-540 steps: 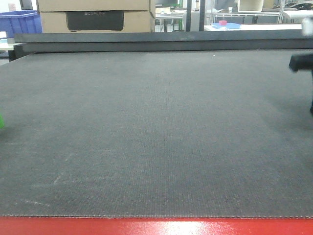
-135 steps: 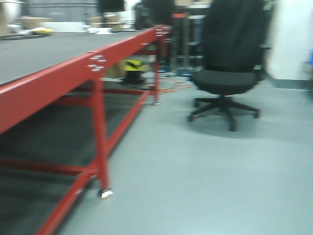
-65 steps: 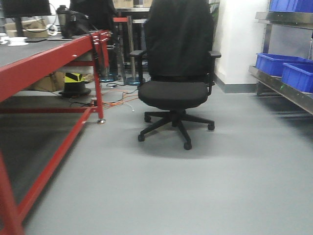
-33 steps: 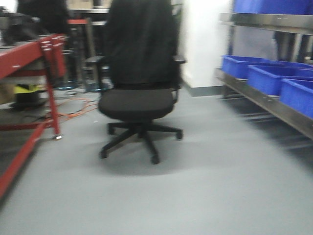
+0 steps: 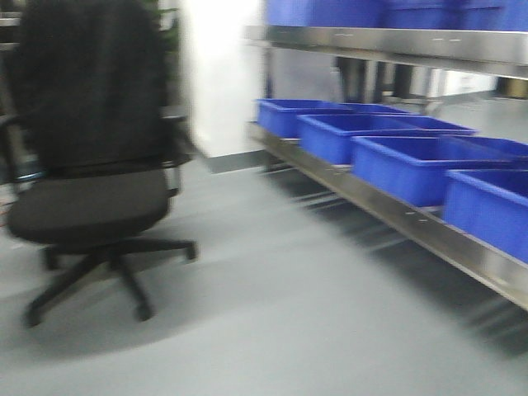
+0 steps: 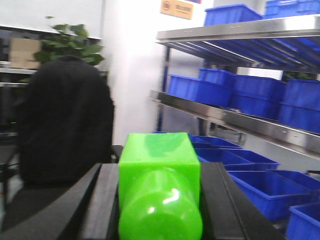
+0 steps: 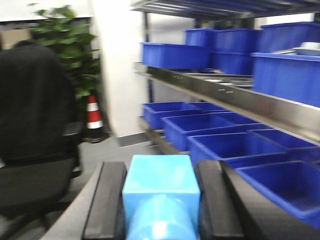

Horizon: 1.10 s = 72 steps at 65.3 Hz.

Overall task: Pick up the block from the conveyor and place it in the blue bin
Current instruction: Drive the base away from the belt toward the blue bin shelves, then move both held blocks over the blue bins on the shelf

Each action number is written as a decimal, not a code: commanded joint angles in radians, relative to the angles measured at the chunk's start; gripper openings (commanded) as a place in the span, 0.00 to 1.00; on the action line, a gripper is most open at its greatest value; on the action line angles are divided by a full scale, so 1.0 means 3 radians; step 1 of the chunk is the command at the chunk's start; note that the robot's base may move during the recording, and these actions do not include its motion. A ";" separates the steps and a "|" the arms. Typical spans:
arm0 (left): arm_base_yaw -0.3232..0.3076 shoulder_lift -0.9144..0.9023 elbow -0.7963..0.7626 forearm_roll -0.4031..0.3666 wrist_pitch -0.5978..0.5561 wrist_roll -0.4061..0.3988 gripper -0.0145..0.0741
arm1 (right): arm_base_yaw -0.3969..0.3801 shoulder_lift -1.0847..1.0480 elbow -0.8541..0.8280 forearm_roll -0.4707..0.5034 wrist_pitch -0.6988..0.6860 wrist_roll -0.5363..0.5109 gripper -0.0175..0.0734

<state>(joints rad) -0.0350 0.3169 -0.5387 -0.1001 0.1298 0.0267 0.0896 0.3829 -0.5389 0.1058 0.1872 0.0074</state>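
The block (image 6: 159,170) is bright green and sits in your left gripper (image 6: 160,205). The black fingers (image 6: 106,200) press on its two sides. The jaws stand only as far apart as the block is wide. Its square end faces the steel rack (image 6: 235,117), and a rounded green part lies nearest the lens.

Your right gripper (image 7: 159,205) is closed the same way on a light blue block (image 7: 160,180), with one black finger (image 7: 106,200) against each side. That block also points toward the rack.

In all three views the rack is on the right. Its shelves carry rows of blue bins (image 5: 388,136). The lowest row is open-topped and side by side along the bottom shelf, and more bins stand on the shelves above. The left wrist view shows the green block short of the rack, apart from every bin.

Left of the rack's far end is a white wall (image 5: 219,74). An orange sign (image 6: 176,7) hangs high on it, just beside the rack's top shelf. A red-and-white traffic cone (image 7: 93,117) and a leafy plant (image 7: 65,35) stand to the left of that wall. A black office chair (image 5: 91,165) stands on the grey floor (image 5: 289,322), well to the left of the rack.

The front view is blurred, so you cannot tell what the bins contain.
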 commanded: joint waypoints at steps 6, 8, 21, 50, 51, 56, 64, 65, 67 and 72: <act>-0.0001 -0.0005 -0.0006 -0.0027 -0.0050 0.0002 0.04 | 0.0004 -0.0017 0.0002 0.0004 -0.0085 -0.0025 0.02; -0.0001 -0.0005 -0.0006 -0.0027 -0.0050 0.0002 0.04 | 0.0004 -0.0017 0.0002 0.0004 -0.0085 -0.0025 0.02; -0.0001 -0.0005 -0.0006 -0.0027 -0.0050 0.0002 0.04 | 0.0004 -0.0017 0.0002 0.0004 -0.0085 -0.0025 0.02; -0.0001 -0.0005 -0.0006 -0.0027 -0.0050 0.0002 0.04 | 0.0004 -0.0017 0.0002 0.0004 -0.0085 -0.0025 0.02; -0.0001 -0.0005 -0.0006 -0.0027 -0.0050 0.0002 0.04 | 0.0004 -0.0017 0.0002 0.0004 -0.0085 -0.0025 0.02; -0.0001 -0.0005 -0.0006 -0.0027 -0.0050 0.0002 0.04 | 0.0004 -0.0017 0.0002 0.0004 -0.0085 -0.0025 0.02; -0.0001 -0.0005 -0.0006 -0.0027 -0.0050 0.0002 0.04 | 0.0004 -0.0017 0.0002 0.0004 -0.0085 -0.0025 0.02; -0.0001 -0.0005 -0.0006 -0.0027 -0.0050 0.0002 0.04 | 0.0004 -0.0017 0.0002 0.0004 -0.0085 -0.0025 0.02; -0.0001 -0.0005 -0.0006 -0.0027 -0.0050 0.0002 0.04 | 0.0004 -0.0017 0.0002 0.0004 -0.0085 -0.0025 0.02; -0.0001 -0.0005 -0.0006 -0.0027 -0.0050 0.0002 0.04 | 0.0004 -0.0017 0.0002 0.0004 -0.0085 -0.0025 0.02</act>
<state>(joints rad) -0.0350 0.3169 -0.5370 -0.1001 0.1298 0.0267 0.0896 0.3829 -0.5389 0.1058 0.1872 0.0074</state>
